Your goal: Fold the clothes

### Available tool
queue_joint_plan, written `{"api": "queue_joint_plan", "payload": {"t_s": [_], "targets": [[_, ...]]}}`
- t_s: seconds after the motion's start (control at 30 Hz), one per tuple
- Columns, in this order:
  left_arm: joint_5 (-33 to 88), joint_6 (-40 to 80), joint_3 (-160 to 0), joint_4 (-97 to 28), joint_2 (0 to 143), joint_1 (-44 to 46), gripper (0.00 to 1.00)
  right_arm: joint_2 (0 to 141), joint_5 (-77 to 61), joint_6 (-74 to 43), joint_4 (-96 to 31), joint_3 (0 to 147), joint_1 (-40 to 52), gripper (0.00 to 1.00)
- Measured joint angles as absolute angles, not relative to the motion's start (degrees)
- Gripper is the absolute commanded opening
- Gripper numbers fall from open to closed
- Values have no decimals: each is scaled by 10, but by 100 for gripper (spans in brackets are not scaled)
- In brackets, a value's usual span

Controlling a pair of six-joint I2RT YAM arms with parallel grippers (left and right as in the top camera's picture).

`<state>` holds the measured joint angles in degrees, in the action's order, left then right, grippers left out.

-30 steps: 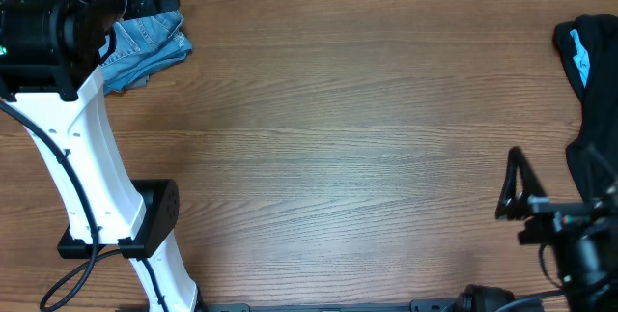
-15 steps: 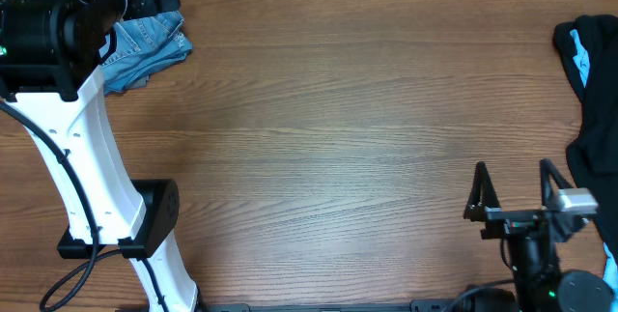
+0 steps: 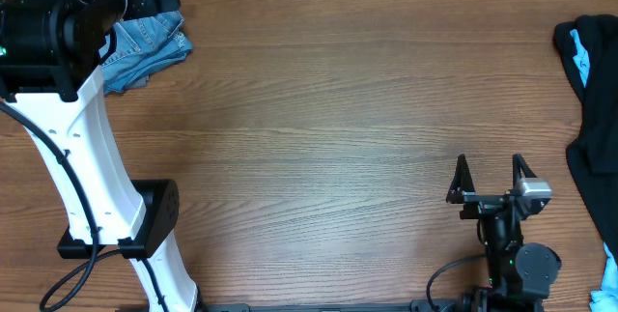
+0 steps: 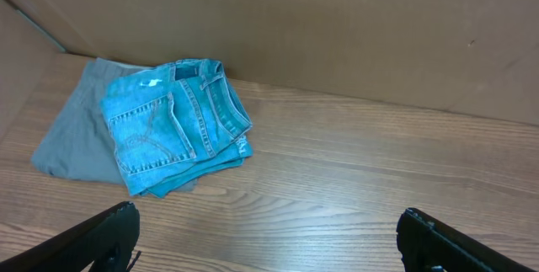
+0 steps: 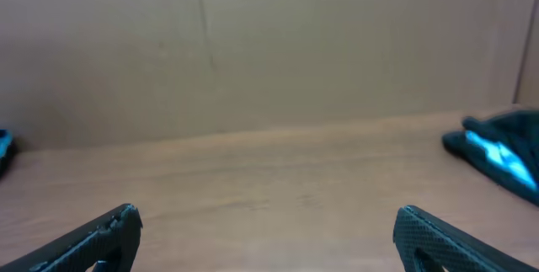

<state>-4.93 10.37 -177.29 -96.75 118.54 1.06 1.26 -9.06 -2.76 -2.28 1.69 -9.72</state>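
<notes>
The clothes, a pair of light blue jeans (image 4: 173,125), lie folded in a small bundle at the table's far left corner (image 3: 145,49). In the left wrist view they rest partly on grey trousers (image 4: 72,133). My left gripper (image 4: 268,221) hangs open above the bare wood, short of the jeans and to their right, with nothing between its fingers. Its arm (image 3: 58,22) covers part of the bundle in the overhead view. My right gripper (image 3: 490,172) stands open near the front edge at the right, far from the jeans and empty (image 5: 267,217).
A black garment with bright blue trim (image 3: 591,90) lies along the table's right edge (image 5: 501,154). A brown cardboard wall (image 4: 337,28) closes the far side. The left arm's white base (image 3: 106,215) stands at the front left.
My right arm has swung left from the right edge, away from the black garment, and its open fingers now point at the far wall. The left arm and the jeans have not moved.
</notes>
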Motion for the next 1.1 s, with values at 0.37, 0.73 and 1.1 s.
{"api": "queue_joint_plan", "payload": {"t_s": [0.37, 0.73, 1.1], "targets": [[-49, 104, -1773, -967, 1185, 11, 100, 12, -47, -28, -47, 11, -98, 100], [-49, 104, -1773, -967, 1185, 11, 100, 12, -41, -28, -48, 11, -98, 100], [-49, 104, -1773, -967, 1185, 11, 100, 12, -41, -28, -48, 11, -98, 100]]}}
